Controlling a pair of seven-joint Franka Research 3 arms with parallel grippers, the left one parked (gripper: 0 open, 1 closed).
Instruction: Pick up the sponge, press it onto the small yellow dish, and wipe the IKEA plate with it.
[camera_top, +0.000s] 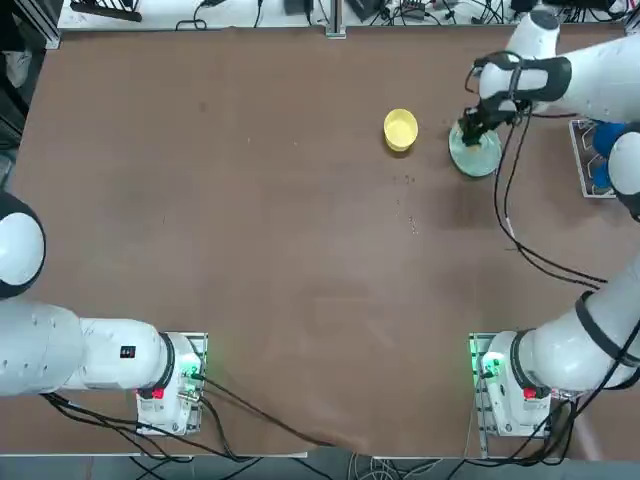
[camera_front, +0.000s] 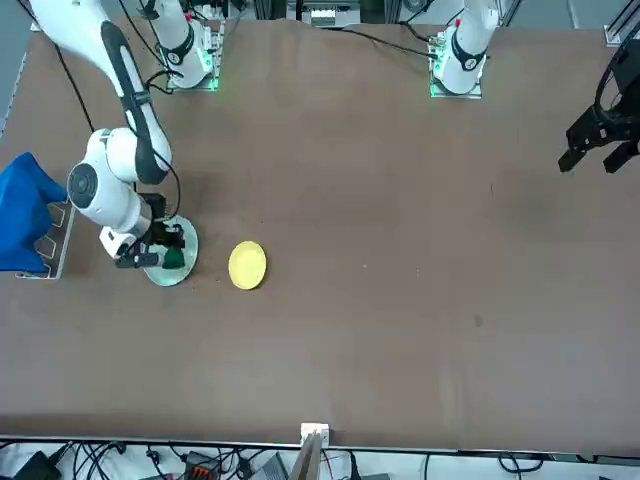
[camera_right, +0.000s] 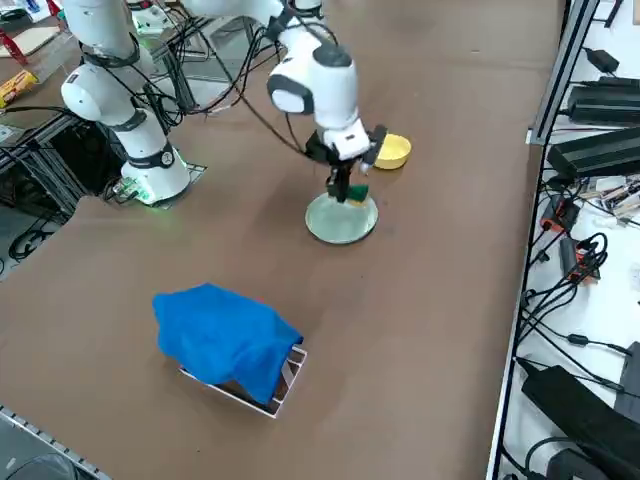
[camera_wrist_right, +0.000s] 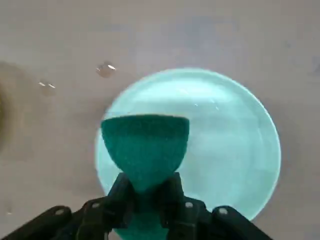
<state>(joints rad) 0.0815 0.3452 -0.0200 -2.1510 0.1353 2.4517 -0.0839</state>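
My right gripper (camera_wrist_right: 146, 192) is shut on the sponge (camera_wrist_right: 145, 142), whose dark green face bulges out beyond the fingers. The sponge (camera_right: 356, 192) is held over the pale mint IKEA plate (camera_wrist_right: 225, 145), on the side nearest the yellow dish; whether it touches the plate I cannot tell. The plate (camera_top: 478, 157) lies at the table's far right, under the gripper (camera_top: 470, 131). The small yellow dish (camera_top: 400, 129) stands just left of the plate in the top view, apart from it. In the front view the gripper (camera_front: 160, 250) hangs over the plate (camera_front: 170, 272), the dish (camera_front: 247, 265) beside it.
A blue cloth (camera_right: 225, 338) lies heaped over a small rack (camera_right: 285, 385) near the table's right edge. Small water drops dot the brown tabletop beside the plate. Black cables (camera_top: 530, 250) trail across the table from the right arm.
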